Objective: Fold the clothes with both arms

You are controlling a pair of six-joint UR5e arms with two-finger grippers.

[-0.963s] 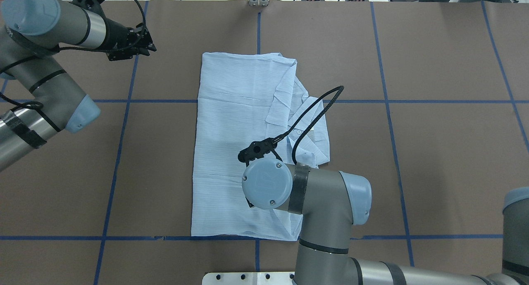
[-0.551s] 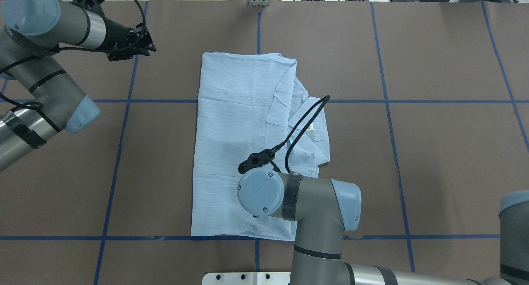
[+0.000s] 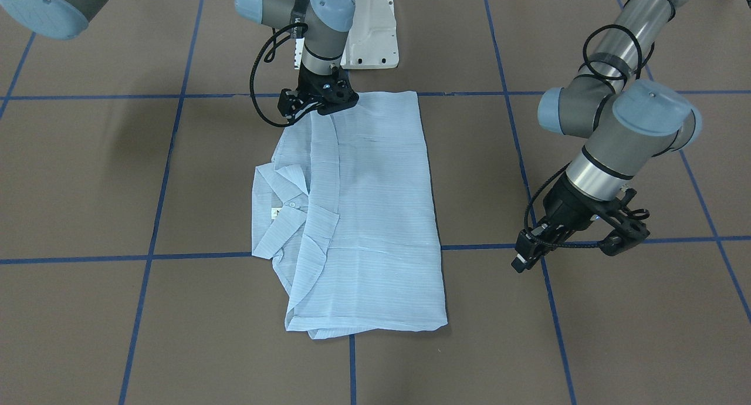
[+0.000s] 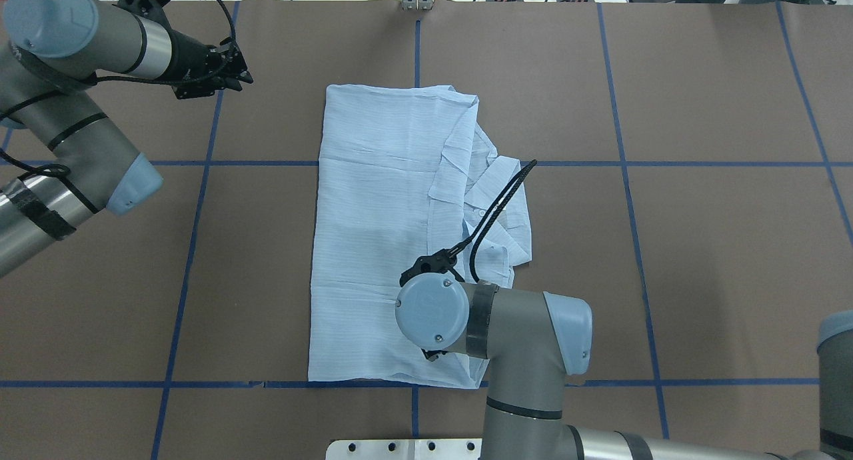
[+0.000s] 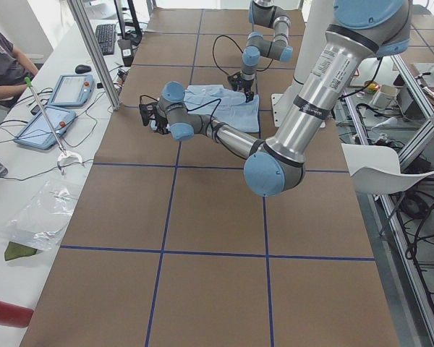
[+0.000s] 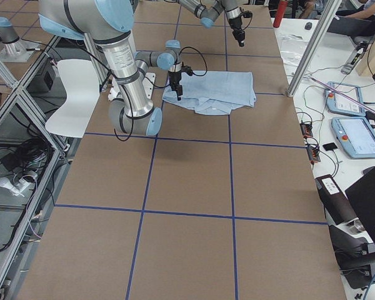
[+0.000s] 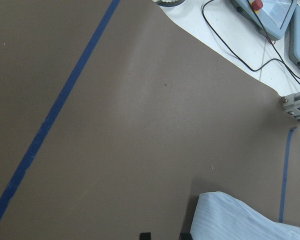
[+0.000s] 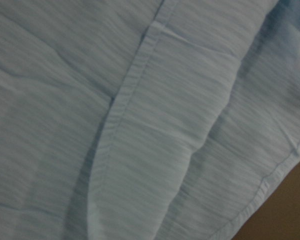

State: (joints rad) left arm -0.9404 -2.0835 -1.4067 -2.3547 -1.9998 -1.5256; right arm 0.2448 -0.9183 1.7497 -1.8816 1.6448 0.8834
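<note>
At the centre of the overhead frame: the shirt point(image 4: 380, 200) lies flat on the brown worktop point(image 4: 700, 247), folded into a tall rectangle. Its collar point(image 3: 287, 179) and small label point(image 3: 274, 213) stick out along 1 long side.
Right tool point(image 3: 322, 100): low at the shirt's upper left corner in the front-facing view, touching the cloth or just above it. I cannot tell whether it is wide, narrow or pinching fabric.
Left tool point(image 4: 233, 75): upper left of the overhead frame, well apart from the shirt. Its 2 fingertips point(image 7: 145, 235) are parted with nothing between them.
Handling: the cloth looks thin, light and limp. It should drape, slide and let its layers slip apart when lifted.
Where to hold: probably the 2 corners of a short edge, 1 per tool, pinching every layer at the stitched hem. The collar side is thicker and uneven.
Front-facing view: shows the right tool at the corner.
Overhead view: a blue wrist cap hides that tool, but most of the outline of the shirt is plain.
Right wrist view: only blurred striped cloth, a hem seam and a sliver of worktop at lower right, with no fingers in frame.
Left wrist view: a shirt corner at lower right, beside a blue tape line point(image 7: 285, 175).
</note>
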